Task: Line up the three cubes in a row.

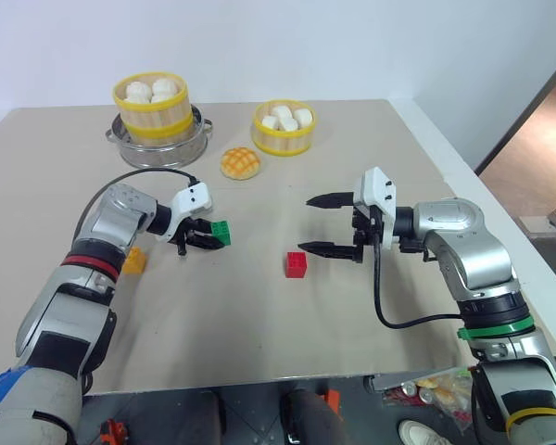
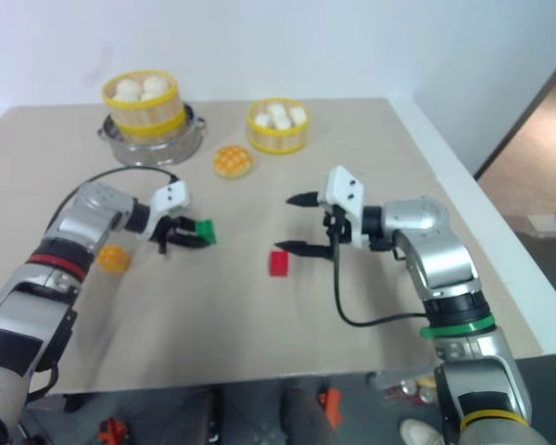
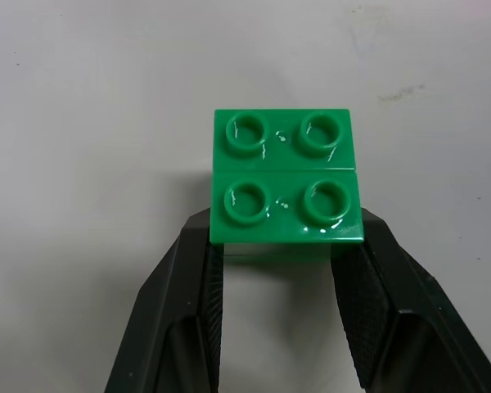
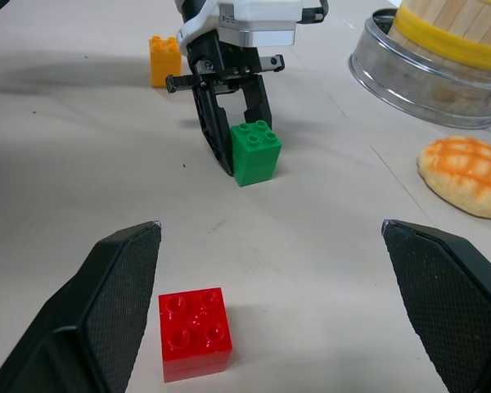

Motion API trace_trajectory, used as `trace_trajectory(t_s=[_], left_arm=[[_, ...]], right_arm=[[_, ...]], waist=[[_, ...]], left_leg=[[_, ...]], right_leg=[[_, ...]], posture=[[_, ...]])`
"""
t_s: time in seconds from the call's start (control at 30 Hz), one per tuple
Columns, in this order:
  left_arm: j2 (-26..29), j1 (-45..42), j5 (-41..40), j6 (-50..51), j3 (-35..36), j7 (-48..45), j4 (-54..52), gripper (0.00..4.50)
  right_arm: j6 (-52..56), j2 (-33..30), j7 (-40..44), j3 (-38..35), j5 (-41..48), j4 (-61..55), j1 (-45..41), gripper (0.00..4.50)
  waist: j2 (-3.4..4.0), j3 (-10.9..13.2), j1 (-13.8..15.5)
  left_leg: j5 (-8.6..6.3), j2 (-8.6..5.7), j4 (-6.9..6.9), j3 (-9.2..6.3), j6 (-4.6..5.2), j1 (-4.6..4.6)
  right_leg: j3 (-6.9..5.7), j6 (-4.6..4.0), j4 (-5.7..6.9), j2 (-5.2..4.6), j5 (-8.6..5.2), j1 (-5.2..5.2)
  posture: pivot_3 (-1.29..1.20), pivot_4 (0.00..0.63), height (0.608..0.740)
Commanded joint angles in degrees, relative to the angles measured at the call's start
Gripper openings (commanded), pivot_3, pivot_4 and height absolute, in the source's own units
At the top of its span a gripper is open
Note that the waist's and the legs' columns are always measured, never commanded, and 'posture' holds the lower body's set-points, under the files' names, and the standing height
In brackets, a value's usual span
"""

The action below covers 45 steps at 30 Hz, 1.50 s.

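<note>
Small orange-yellow studded plastic cube (image 1: 134,260) sits far left on the table. Next, the left gripper (image 1: 207,237) is clamped on the green studded cube (image 1: 221,233). These look light, rigid, slick, so pinch the flat sides. Red studded cube (image 1: 296,264) sits just beside the right gripper (image 1: 334,223), which is wide open, holding nothing.

A pale beige table (image 1: 259,324) fills the middle, its far edge at twelve o'clock meeting a plain white wall (image 1: 306,46). A white ledge (image 1: 463,171) borders the table from one to four o'clock, with tan floor (image 1: 537,158) beyond at three o'clock under even light.
</note>
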Motion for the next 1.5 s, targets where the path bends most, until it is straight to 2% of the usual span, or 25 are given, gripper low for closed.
trace_trajectory(t_s=[0.03,0.07,0.2,0.43,0.7,0.97,1.3,1.37,1.47,1.5], left_arm=[[0.11,-2.27,-0.65,-1.34,1.61,-2.40,-2.75,1.31],[0.11,-2.17,-0.64,-1.39,1.54,-2.90,-3.42,1.31],[1.08,3.81,-3.28,5.70,-0.07,-7.97,-21.13,1.31],[1.01,11.12,-3.55,16.57,-2.69,-7.10,-38.42,1.31],[1.92,12.29,-1.28,18.69,-4.73,-4.58,-39.78,1.31],[0.75,12.33,-0.01,21.12,-5.76,-1.35,-39.43,1.31],[0.58,12.84,1.48,22.61,-7.57,0.26,-38.89,1.31],[1.22,12.84,2.02,21.37,-8.35,-0.31,-39.26,2.33],[1.62,12.95,1.92,21.41,-8.38,-0.57,-40.28,3.35],[1.80,12.88,1.84,21.66,-8.18,-0.54,-40.84,3.56]], right_arm=[[-1.31,-0.77,-0.22,-1.75,0.86,-1.93,-0.52,4.50],[-1.43,-0.82,-0.20,-1.72,0.83,-1.82,-0.54,4.50],[-1.73,-1.11,0.02,-1.67,0.87,-1.58,-0.56,4.50],[-2.10,-1.05,-0.10,-1.44,0.75,-1.09,-0.78,4.50],[-1.92,-0.71,-0.05,-1.46,1.20,-0.97,-0.62,4.50],[-0.97,-0.72,2.21,-2.41,5.22,-1.69,0.42,4.50],[-3.12,-1.04,2.16,-1.45,4.27,-1.03,1.11,4.50],[-3.33,-1.09,2.14,-1.40,4.18,-1.02,1.20,4.50],[-3.43,-1.06,2.03,-1.39,4.16,-1.15,1.28,4.50],[-3.43,-1.07,1.98,-1.41,4.13,-1.23,1.34,4.50]], waist=[[0.00,0.00,0.00],[0.00,0.00,0.00],[0.00,0.00,-0.04],[0.00,0.00,-0.09],[0.00,0.00,-0.06],[0.00,0.00,-0.04],[0.00,-0.01,-0.02],[0.00,-0.01,-0.03],[0.02,-0.01,-0.02],[0.02,-0.01,-0.02]], left_leg=[[0.00,0.00,0.00,0.00,0.00,0.00],[0.00,0.00,0.00,0.01,0.00,0.00],[0.00,0.00,-0.02,0.01,0.00,0.01],[0.00,0.00,-0.01,-0.02,0.03,0.05],[0.03,-0.01,0.07,-0.02,0.08,0.07],[0.03,-0.02,0.07,-0.02,0.08,0.05],[0.03,-0.04,0.07,-0.02,0.08,0.08],[0.04,-0.05,0.09,-0.02,0.08,0.10],[0.06,-0.09,0.09,-0.02,0.12,0.16],[0.09,-0.12,0.09,-0.02,0.16,0.16]], right_leg=[[0.00,0.00,0.00,0.00,0.00,0.00],[0.01,0.00,0.00,0.00,0.00,0.00],[0.03,0.02,0.00,-0.01,-0.02,0.01],[0.03,0.00,0.07,0.00,-0.03,0.01],[0.07,0.02,0.08,0.01,0.03,0.05],[0.09,0.02,0.08,0.01,0.02,0.04],[0.09,0.02,0.08,0.00,0.02,0.08],[0.12,0.03,0.08,0.01,0.03,0.11],[0.20,0.06,0.08,0.00,0.05,0.16],[0.22,0.08,0.08,0.00,0.07,0.18]], posture=[[0.00,0.150,0.740],[0.00,0.150,0.740],[0.00,0.150,0.740],[0.00,0.150,0.740],[0.00,0.150,0.740],[0.00,0.150,0.740],[0.00,0.150,0.740],[0.00,0.150,0.740],[0.00,0.150,0.740],[0.00,0.150,0.740]])
